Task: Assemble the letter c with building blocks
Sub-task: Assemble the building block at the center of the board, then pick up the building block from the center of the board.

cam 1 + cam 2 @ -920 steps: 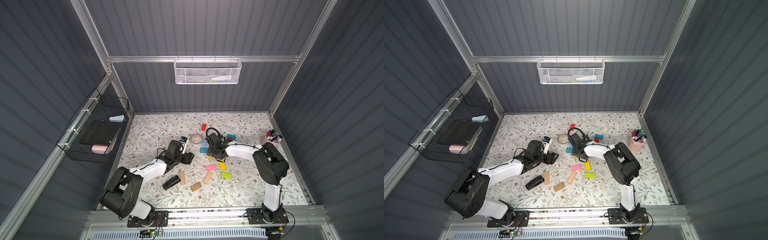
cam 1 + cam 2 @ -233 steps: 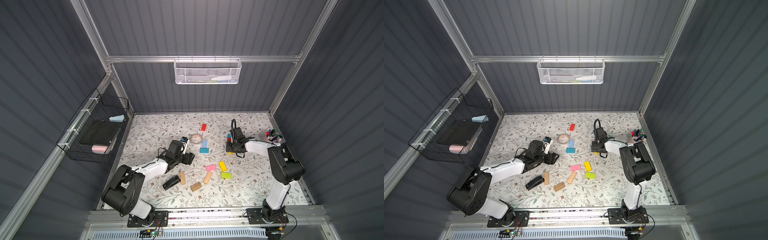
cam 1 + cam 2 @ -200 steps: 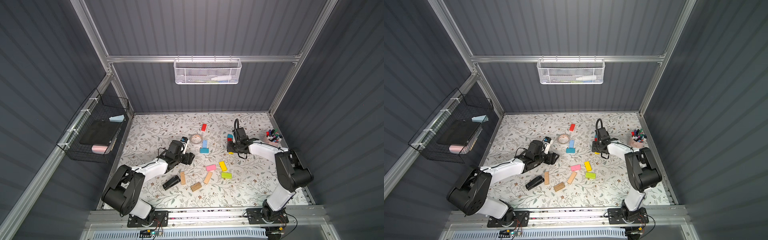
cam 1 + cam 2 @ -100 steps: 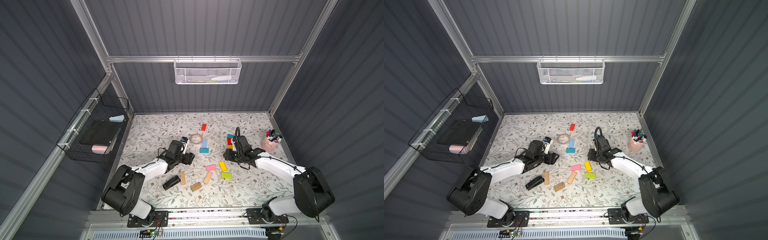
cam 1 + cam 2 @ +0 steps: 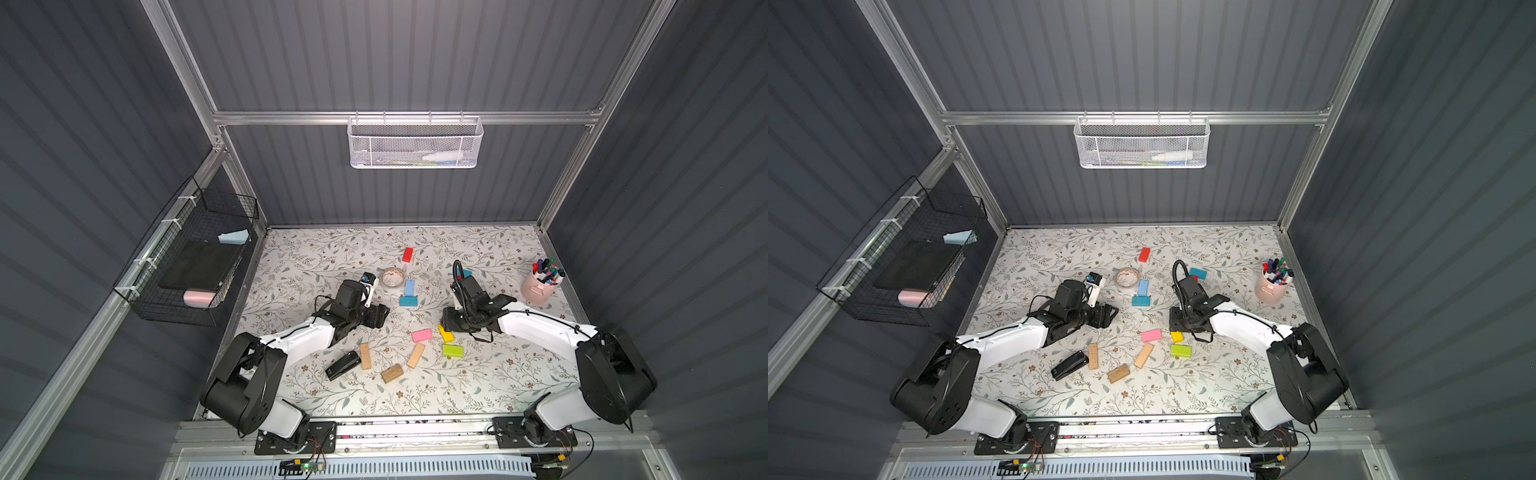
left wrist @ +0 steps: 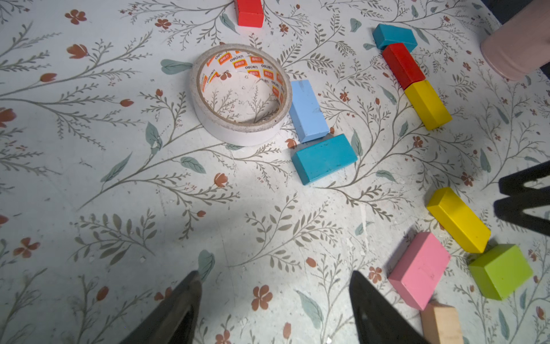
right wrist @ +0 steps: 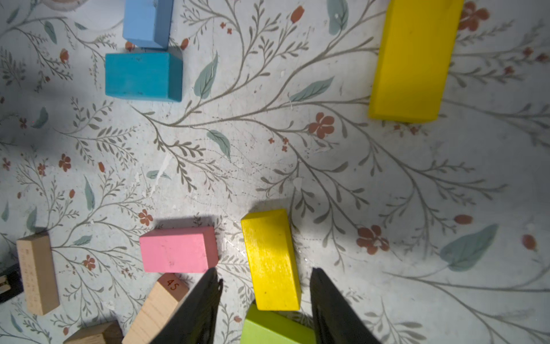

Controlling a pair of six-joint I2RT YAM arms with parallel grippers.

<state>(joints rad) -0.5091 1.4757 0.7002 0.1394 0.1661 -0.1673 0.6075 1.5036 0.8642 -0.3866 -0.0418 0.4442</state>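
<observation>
The building blocks lie scattered on the floral table. My right gripper [image 7: 264, 271] is open, its jaws either side of a yellow block [image 7: 270, 259] with a gap on both sides. That yellow block [image 5: 445, 333] lies between a pink block [image 5: 422, 335] and a lime block [image 5: 452, 350]. In the left wrist view a teal block [image 6: 394, 35], a red block [image 6: 403, 65] and a second yellow block [image 6: 427, 104] form a line. A light blue block [image 5: 409, 286] meets another teal block [image 5: 409, 301]. My left gripper [image 6: 275, 274] is open over bare table.
A tape roll [image 5: 392, 277] sits beside the light blue block. A black stapler [image 5: 343, 365] and tan blocks [image 5: 365, 356] lie near the front. A pink pen cup [image 5: 538, 286] stands at the right. A lone red block [image 5: 407, 254] lies toward the back.
My right arm has swung from the teal, red and yellow line at the back toward the front, stopping over the yellow block, its jaws slightly narrower. The left arm has not moved.
</observation>
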